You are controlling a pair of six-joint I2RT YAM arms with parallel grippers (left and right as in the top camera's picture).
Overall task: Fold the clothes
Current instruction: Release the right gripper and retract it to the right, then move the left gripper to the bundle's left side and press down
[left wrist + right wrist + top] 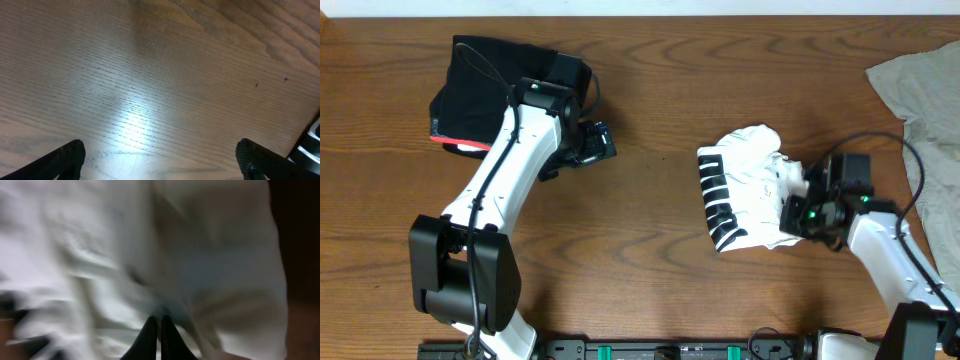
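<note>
Here, crumpled white T-shirt (pixel 752 180), woodgrain table (pixel 660 90)

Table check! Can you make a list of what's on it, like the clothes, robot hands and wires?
Surface: brown wooden table, bare between garments.
Job's things: white striped T-shirt bunched right of centre; black red-edged garment folded, far left; grey-beige garment loose at the right edge.
Clutter: nothing seen.
Grippers: left gripper open over bare wood, empty; right gripper shut on the T-shirt's fabric.
Cables: a black cable loops by the left arm, another by the right.
Surroundings: black rail along the near edge.
</note>
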